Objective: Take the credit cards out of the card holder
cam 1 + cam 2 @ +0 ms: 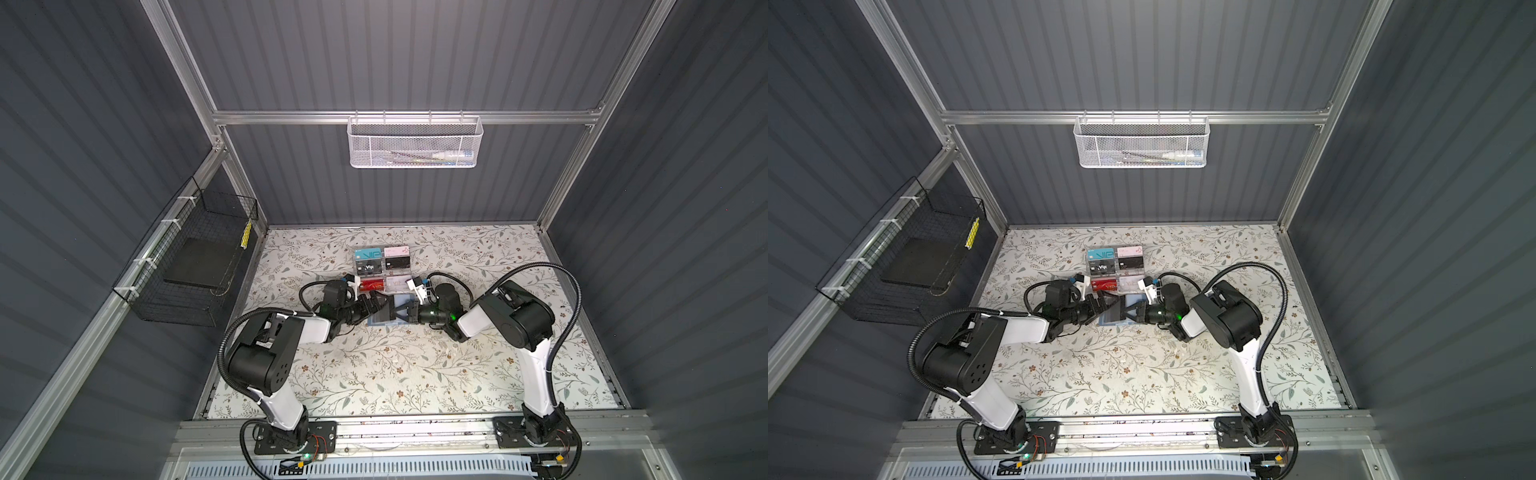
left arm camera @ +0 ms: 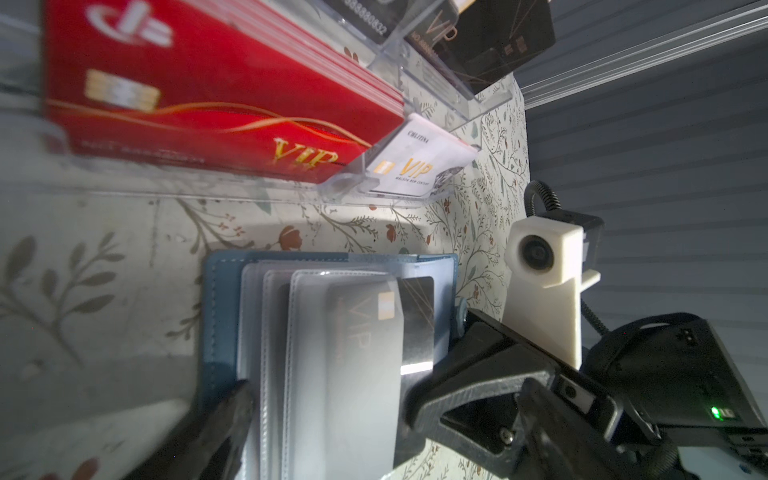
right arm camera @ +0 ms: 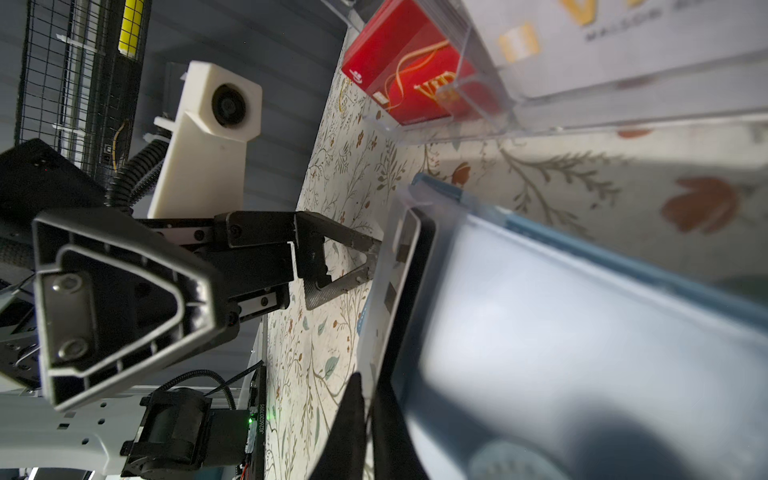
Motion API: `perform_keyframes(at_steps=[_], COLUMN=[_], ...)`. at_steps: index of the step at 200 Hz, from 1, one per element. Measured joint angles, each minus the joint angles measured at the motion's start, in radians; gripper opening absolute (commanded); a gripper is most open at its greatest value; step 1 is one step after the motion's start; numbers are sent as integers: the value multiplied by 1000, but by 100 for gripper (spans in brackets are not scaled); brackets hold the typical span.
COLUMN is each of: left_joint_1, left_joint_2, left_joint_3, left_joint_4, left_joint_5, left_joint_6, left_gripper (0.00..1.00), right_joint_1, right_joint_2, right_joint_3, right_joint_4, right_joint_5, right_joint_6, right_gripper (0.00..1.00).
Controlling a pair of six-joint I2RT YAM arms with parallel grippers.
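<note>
**Position.** In both top views the wallet [image 1: 379,322] lies open near the centre of the table [image 1: 374,374]. A clear rack [image 2: 486,99] of coloured cards stands just beyond it at 12 o'clock. The left gripper [image 1: 379,309] approaches the wallet from 9 o'clock and the right gripper [image 1: 395,317] from 3 o'clock.

**Grip state.**
- The right gripper's fingers are closed to a thin slit. In the right wrist view they pinch the edge of a black credit card [image 2: 417,324].
- This card sits partly out of its plastic sleeve [image 2: 274,332], with the bare end toward 3 o'clock.
- The left gripper is spread fully and holds nothing. One finger [image 2: 224,415] is at the wallet's outer left edge, away from the fold.
- The views do not show whether other sleeves hold cards.

**Handling.**
- The card is probably light, thin and stiff, with a glossy and slippery face.
- Grip it flat across the bare end, as deep as the sleeve mouth allows.
- The sleeves look soft and likely to cling, so expect drag.
- The wallet looks light and may slide or lift with the card. Pin the leather cover or the fold, not the sleeve being emptied.
- Pull straight along the sleeve toward 3 o'clock. A skewed pull risks jamming a corner.
</note>
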Motion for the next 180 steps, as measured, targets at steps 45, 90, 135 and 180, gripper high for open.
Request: perform_keyframes(at_steps=[45,90,135,180], left_joint_1=[0,0,0,0], left_joint_2=[0,0,-5,-25], left_joint_3=[0,0,-2,-23], left_joint_4=[1,-1,-8,-16], left_joint_5=[0,0,-1,-13], left_joint_6=[0,2,13,27], left_gripper=[100,100,100,100], right_joint_1=[-1,-13,-37,-54], right_joint_2=[0,-24,-99,-140], right_joint_3=[1,-16,-66,-111], right_joint_4=[-3,-36,-127,-137], right_joint_5=[-2,8,36,53], right_joint_6=[-6,-17,-60,-69], right_gripper=[5,2,0,0])
